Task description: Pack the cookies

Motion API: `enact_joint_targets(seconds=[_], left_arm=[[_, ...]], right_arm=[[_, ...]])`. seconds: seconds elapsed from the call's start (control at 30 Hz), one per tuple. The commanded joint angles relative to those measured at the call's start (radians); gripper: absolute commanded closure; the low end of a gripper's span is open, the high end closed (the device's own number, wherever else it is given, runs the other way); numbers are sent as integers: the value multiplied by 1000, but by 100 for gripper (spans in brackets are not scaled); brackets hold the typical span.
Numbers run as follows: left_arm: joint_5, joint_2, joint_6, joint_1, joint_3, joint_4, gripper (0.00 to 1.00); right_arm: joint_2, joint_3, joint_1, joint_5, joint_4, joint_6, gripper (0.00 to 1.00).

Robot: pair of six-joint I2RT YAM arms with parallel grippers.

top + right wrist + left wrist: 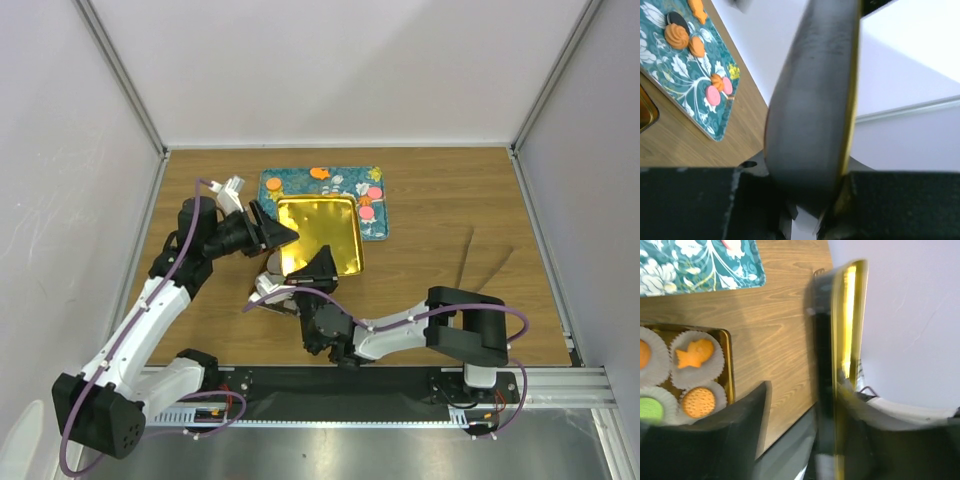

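The gold lid hangs over the middle of the table, with the left gripper at its left edge and the right gripper at its near edge, barring that ground. The tray lies just beyond. The table's right half is open.

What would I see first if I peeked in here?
The shiny gold lid in the middle of the table stands out, with the right hand pinching its near edge and the left hand at its left edge. Behind it lies a teal flowered tray dotted with orange and pink cookies.
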Motion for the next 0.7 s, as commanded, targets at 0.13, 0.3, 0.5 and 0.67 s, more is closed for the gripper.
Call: enact_joint_targets(seconds=[0.13,0.3,0.5,0.67], left_arm=[[-35,-35,19,19,41,17,11],[-89,-58,57,46,72,3,0],[-166,-70,91,62,101,-10,0],[-434,-101,85,62,81,-85,0]], right_arm=[[-195,28,16,23,-96,288,99],[-367,253,-25,-145,-1376,1225,100],[-488,374,-154,-437,-1762,1592,100],[-574,388,-359,-882,-1850,1757,100]])
